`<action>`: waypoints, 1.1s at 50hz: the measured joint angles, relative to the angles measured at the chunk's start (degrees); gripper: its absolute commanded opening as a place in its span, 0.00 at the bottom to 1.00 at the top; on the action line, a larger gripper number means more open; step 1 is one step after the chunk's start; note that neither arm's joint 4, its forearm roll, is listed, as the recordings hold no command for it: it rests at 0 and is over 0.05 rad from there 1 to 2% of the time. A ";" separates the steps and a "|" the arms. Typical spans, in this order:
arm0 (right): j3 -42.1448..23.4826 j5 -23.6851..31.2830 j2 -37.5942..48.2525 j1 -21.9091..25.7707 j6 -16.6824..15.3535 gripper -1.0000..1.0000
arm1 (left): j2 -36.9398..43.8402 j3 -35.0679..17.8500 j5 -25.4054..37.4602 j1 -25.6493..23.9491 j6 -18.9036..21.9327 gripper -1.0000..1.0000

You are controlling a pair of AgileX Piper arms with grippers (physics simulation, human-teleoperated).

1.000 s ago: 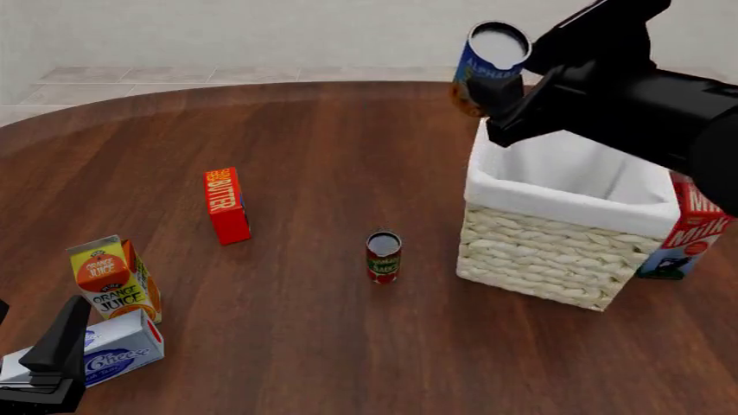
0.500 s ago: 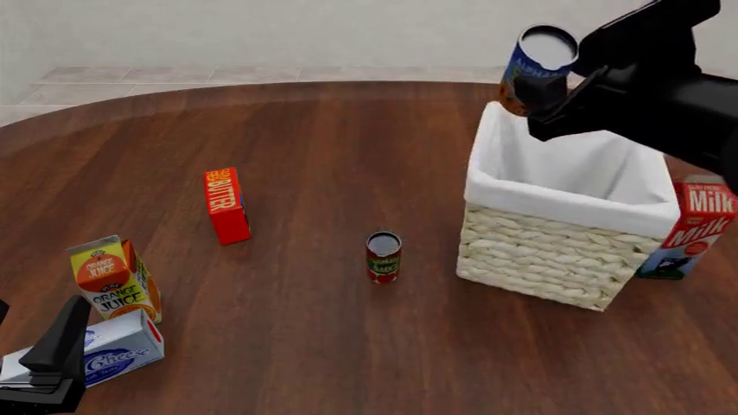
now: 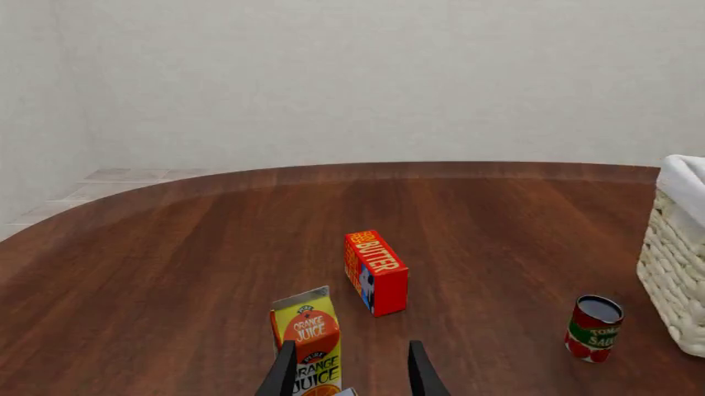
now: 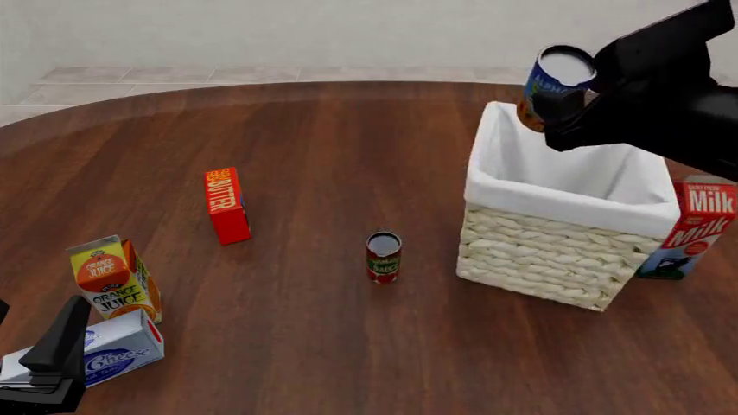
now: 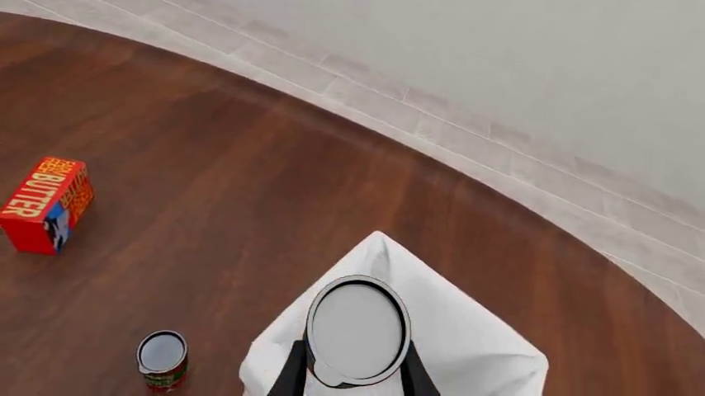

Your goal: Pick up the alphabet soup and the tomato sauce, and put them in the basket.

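I've got 5 bystanders on the dark wood table (image 4: 323,156): a red butter box (image 4: 226,206) standing upright out in the open, an orange juice carton (image 4: 113,278) near the left front edge, a blue-and-white carton (image 4: 119,349) lying just beside it, a tomato sauce can in the middle, and a milk carton (image 4: 692,226) at far right.

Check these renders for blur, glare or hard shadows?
Front view: sharp throughout, flat even light, only faint soft shadows beside the tomato sauce and basket. Left wrist view: crisp, no glare on the table. Right wrist view: alphabet soup lid flat grey, no highlight.
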 measured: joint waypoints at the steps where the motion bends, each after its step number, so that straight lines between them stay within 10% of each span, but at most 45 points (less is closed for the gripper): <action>1: 0.00 0.31 0.03 -0.02 0.12 0.00 | 0.00 0.00 0.00 0.00 0.00 1.00; 55: -2.51 16.07 1.75 -5.45 -1.92 0.00 | 0.00 0.00 0.00 0.00 0.00 1.00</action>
